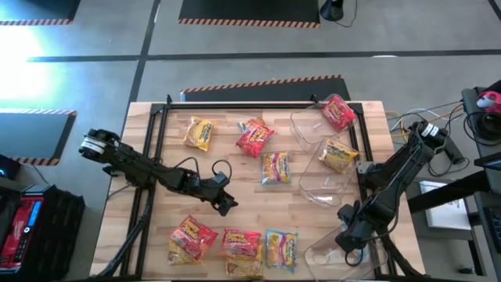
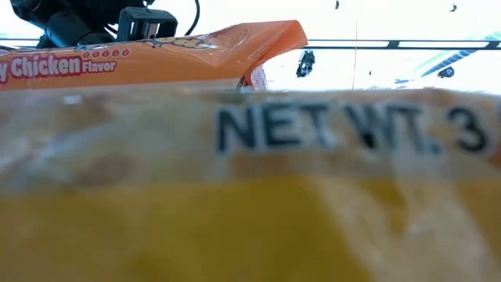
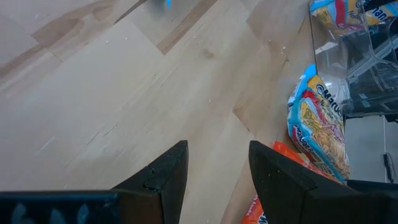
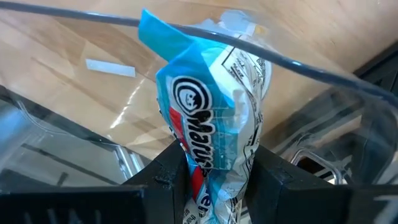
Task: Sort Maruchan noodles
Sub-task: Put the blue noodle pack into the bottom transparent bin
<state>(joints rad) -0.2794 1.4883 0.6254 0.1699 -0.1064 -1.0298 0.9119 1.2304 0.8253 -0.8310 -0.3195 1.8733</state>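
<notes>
A yellow packet (image 2: pixel 250 227) lies right against the low camera, its print "NET WT. 3" blurred, with an orange packet (image 2: pixel 149 55) marked "Chicken Flavor" just behind it.

The right gripper (image 4: pixel 214 171) pinches a light blue packet (image 4: pixel 211 106) between its fingers (image 4: pixel 165 171), holding it on end over a clear tub (image 1: pixel 344 249) at the table's near right corner. In the high view that gripper (image 1: pixel 350 233) sits at the tub's edge.

The other packets are spread over the wooden table (image 1: pixel 156 141). Toward the far side lie a yellow one (image 1: pixel 198 133), a red one (image 1: pixel 254 138) and a blue-edged one (image 1: pixel 275 168). Along the near edge are a red pair (image 1: pixel 192 237) (image 1: pixel 241 244) and a blue packet (image 1: pixel 282 249). A red packet (image 1: pixel 338 112) lies in the far tub (image 1: pixel 301 125), a yellow one (image 1: pixel 339 154) in the middle tub (image 1: pixel 321 188).

The left gripper (image 1: pixel 225 202) hovers low over bare wood near the table's middle, its fingers (image 3: pixel 165 174) a narrow gap apart and empty. Its wrist view shows the blue packet (image 3: pixel 320 127) nearby.
</notes>
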